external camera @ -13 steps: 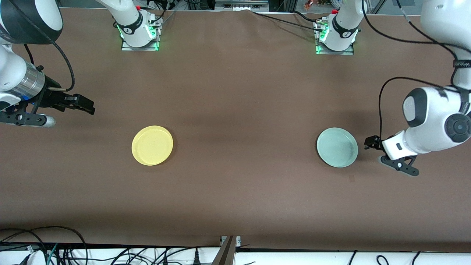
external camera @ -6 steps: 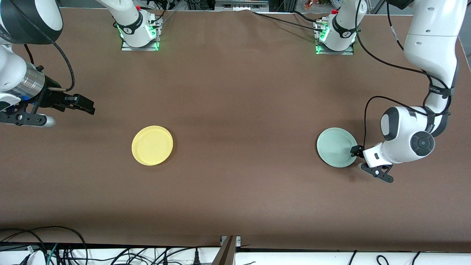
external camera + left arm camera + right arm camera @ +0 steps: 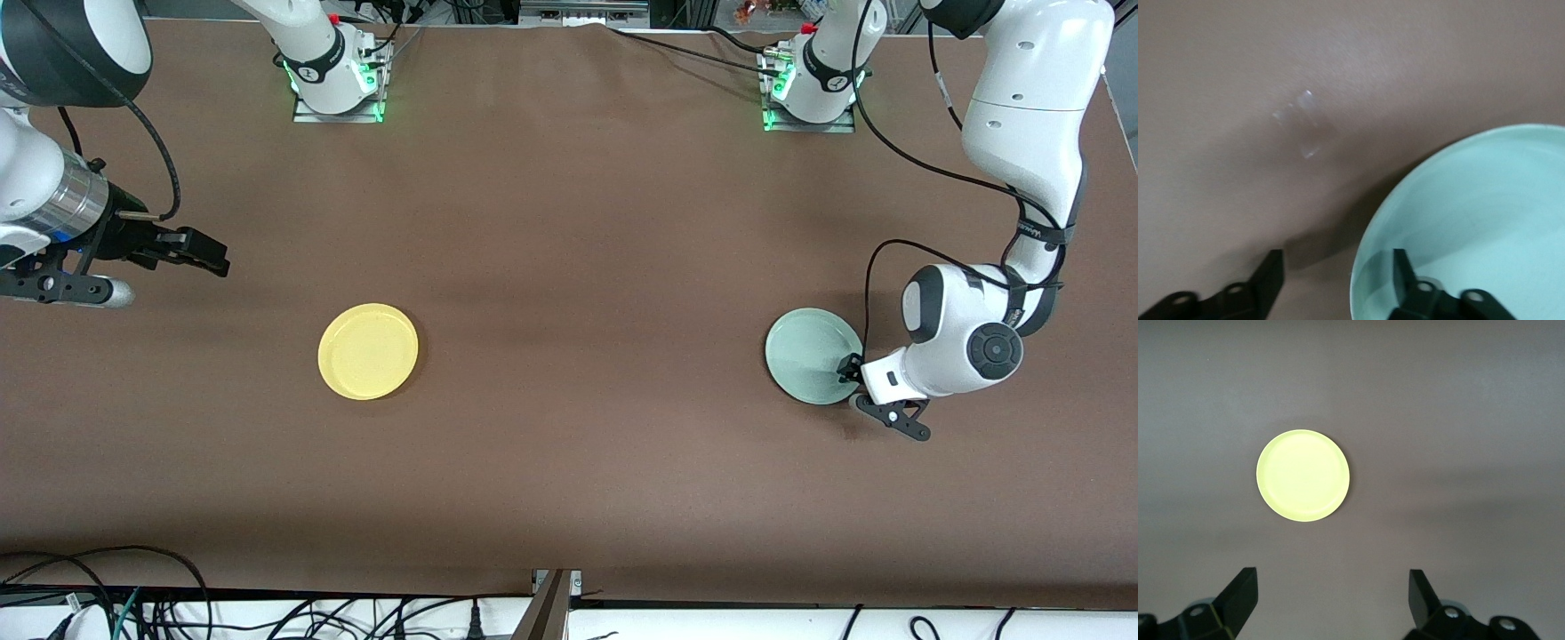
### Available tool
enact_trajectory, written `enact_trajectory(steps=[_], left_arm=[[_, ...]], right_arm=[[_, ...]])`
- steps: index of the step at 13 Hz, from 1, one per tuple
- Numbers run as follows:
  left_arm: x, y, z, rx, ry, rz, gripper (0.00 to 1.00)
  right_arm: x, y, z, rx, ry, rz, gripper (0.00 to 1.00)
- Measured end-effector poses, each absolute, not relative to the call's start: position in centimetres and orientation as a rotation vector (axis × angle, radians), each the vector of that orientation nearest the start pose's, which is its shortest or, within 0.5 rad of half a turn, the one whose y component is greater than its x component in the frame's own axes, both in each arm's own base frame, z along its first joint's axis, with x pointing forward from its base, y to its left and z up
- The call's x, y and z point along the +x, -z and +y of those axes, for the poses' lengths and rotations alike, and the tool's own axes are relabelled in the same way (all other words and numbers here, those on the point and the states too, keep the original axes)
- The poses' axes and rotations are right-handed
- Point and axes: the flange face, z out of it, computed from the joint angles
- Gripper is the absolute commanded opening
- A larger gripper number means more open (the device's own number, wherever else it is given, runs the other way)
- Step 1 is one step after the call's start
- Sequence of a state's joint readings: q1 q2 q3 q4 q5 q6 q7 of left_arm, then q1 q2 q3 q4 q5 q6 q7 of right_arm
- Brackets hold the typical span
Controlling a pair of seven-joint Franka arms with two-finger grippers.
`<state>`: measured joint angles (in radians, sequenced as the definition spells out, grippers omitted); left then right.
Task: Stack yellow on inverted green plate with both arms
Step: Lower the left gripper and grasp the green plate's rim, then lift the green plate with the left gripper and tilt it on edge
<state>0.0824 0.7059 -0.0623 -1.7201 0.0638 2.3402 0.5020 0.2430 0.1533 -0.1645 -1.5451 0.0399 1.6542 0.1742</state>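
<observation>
The pale green plate [image 3: 813, 356] lies rim up on the brown table toward the left arm's end. My left gripper [image 3: 852, 380] is open and low at the plate's edge. In the left wrist view the left gripper [image 3: 1336, 273] straddles the rim of the green plate [image 3: 1485, 220], with one finger over the plate's inside and the other over bare table. The yellow plate [image 3: 368, 350] lies rim up toward the right arm's end. My right gripper [image 3: 209, 258] waits open and empty up in the air at that end. In the right wrist view the right gripper [image 3: 1331, 593] faces the yellow plate [image 3: 1303, 475].
A small clear tape patch [image 3: 1305, 123] sticks to the table beside the green plate, also seen in the front view [image 3: 849, 431]. The arm bases [image 3: 338, 84] stand along the table's edge farthest from the front camera. Cables [image 3: 107, 596] hang below the nearest edge.
My left arm has swung in toward the green plate and lowered, bringing its open gripper onto the plate's rim. The right arm and both plates have not moved.
</observation>
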Motion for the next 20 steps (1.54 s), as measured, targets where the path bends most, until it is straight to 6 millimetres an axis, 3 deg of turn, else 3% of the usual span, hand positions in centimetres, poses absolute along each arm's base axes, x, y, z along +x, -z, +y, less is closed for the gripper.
enact_trajectory(steps=[4, 12, 14, 16, 20], left_arm=[[66.1, -17.4, 1.5, -3.008, -0.122, 0.952, 0.00], [66.5, -18.7, 1.4, -2.995, -0.096, 0.976, 0.00], [67.1, -20.8, 1.4, -2.982, -0.047, 0.975, 0.00], [68.0, -24.5, 0.4, -2.882, 0.015, 1.055, 0.00], [69.4, -31.6, -6.0, -2.565, 0.029, 1.277, 0.00]], right_arm=[[60.1, -55.6, 5.8, -3.128, -0.068, 0.154, 1.00], [60.1, -55.6, 5.8, -3.128, -0.069, 0.155, 1.00], [60.1, -55.6, 5.7, -3.128, -0.069, 0.156, 1.00], [60.1, -55.6, 5.7, -3.128, -0.069, 0.157, 1.00], [60.1, -55.6, 5.7, -3.128, -0.069, 0.157, 1.00]])
